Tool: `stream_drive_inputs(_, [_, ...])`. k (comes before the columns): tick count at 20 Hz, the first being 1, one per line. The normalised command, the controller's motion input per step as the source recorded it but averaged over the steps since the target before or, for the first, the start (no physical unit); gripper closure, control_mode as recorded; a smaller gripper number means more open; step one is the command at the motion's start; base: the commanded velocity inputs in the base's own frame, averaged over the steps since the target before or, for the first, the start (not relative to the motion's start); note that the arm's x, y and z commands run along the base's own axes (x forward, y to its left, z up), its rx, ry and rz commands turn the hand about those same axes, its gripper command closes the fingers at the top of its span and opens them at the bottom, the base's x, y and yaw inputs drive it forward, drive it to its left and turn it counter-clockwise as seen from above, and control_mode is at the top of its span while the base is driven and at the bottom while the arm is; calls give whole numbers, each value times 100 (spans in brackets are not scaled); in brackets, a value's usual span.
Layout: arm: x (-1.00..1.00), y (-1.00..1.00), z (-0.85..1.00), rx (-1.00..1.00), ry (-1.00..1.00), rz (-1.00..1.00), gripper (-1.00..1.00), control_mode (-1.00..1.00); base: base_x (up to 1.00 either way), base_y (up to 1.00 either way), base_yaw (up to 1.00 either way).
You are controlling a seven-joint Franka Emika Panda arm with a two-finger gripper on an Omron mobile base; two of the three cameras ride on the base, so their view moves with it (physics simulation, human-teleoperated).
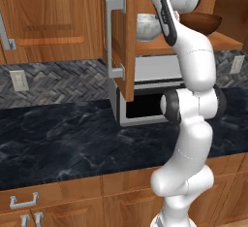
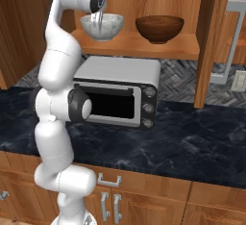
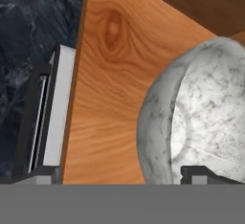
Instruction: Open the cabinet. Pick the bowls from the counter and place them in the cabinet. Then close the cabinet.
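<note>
Upright speckled bowl [image 2: 101, 27], mouth up

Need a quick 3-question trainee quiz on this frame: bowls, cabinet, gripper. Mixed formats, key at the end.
1. True or false: the speckled bowl and the wooden bowl both sit on the cabinet shelf.
2. Multiple choice: the gripper is A) shut on the speckled bowl, B) open at the speckled bowl's rim, C) down at the toaster oven.
3. Fill in: the cabinet doors are ____.

Key: 1 true; 2 B; 3 open.
</note>
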Motion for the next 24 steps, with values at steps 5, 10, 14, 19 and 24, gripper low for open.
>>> stream_drive_inputs(5, [-74, 0, -7, 0, -36, 0, -100, -100, 0, 0, 0])
stream_drive_inputs(10, [-89, 0, 0, 0, -28, 0, -100, -100, 0, 0, 0])
stream_drive_inputs(14, [-94, 0, -37, -3, -36, 0, -100, -100, 0, 0, 0])
stream_drive_inputs(19, [-87, 0, -10, -1, -21, 0, -100, -100, 0, 0, 0])
stream_drive_inputs(24, [-72, 0, -5, 0, -10, 0, -100, -100, 0, 0, 0])
